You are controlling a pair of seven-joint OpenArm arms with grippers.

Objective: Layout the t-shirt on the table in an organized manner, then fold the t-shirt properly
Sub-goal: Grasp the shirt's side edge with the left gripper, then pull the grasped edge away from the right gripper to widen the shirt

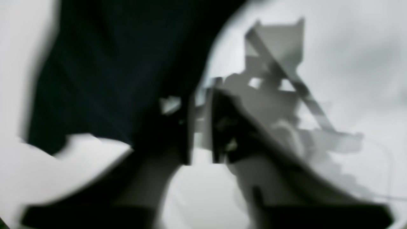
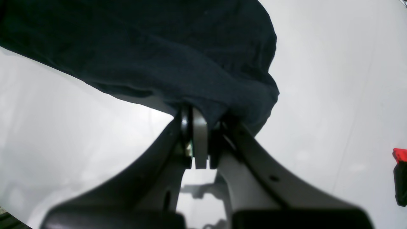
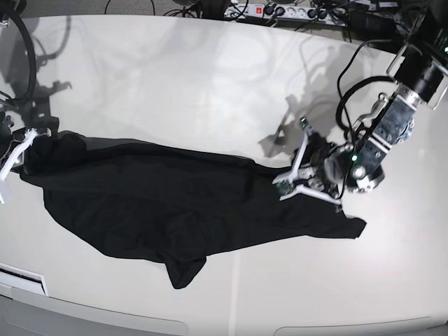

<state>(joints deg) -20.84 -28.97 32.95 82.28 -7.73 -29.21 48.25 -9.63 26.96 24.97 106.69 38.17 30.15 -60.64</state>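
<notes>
The black t-shirt [image 3: 175, 203] lies stretched sideways across the off-white table [image 3: 175, 84], rumpled, with one flap pointing to the front edge. At its left end in the base view, my right gripper [image 3: 24, 143] is shut on the fabric. The right wrist view shows the right gripper [image 2: 198, 124] pinching a bunched edge of the t-shirt [image 2: 159, 47] over the table [image 2: 334, 79]. My left gripper [image 3: 288, 183] sits over the shirt's right part. In the blurred left wrist view the left gripper [image 1: 201, 133] stands apart, with bare table [image 1: 349, 47] between its fingers and the t-shirt [image 1: 111, 63] to their left.
A power strip [image 3: 266, 10] and cables lie along the table's back edge. A red and black object [image 2: 400, 171] shows at the right edge of the right wrist view. The curved front edge runs just below the shirt's flap.
</notes>
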